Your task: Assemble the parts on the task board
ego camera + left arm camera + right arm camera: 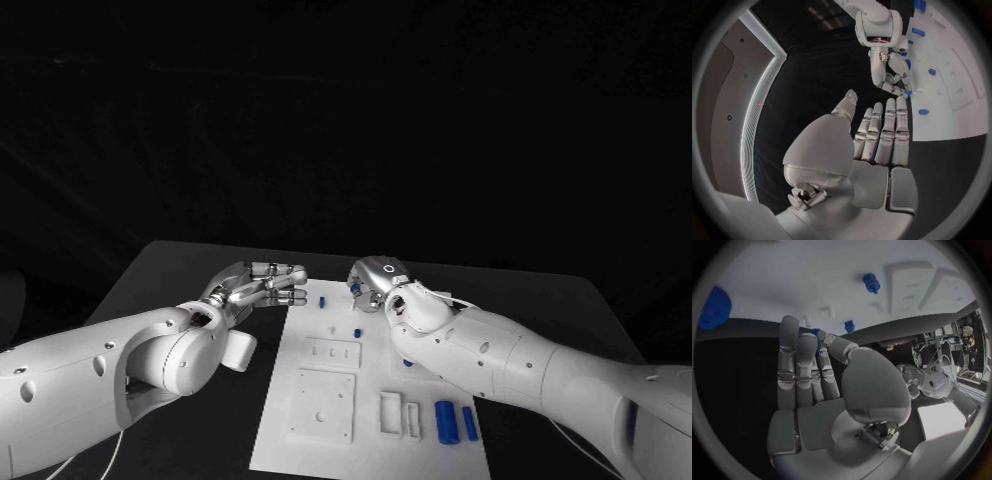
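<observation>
The white task board [340,440] lies in the middle of the black table. Two blue cylinders [456,421] lie on its near right part, and a small blue part [358,331] stands further back. My right hand [381,282] hovers over the board's far end; its thumb and fingers pinch a small blue part [818,332], also visible at its fingertips [907,92]. My left hand [267,286] is just left of the board's far left corner, with fingers [886,132] straight and side by side, holding nothing.
The board carries raised white blocks [325,403] and a slotted frame [394,414]. More blue parts sit on it: a round toothed one [716,307] and a peg [871,283]. Bare black table [188,270] surrounds the board.
</observation>
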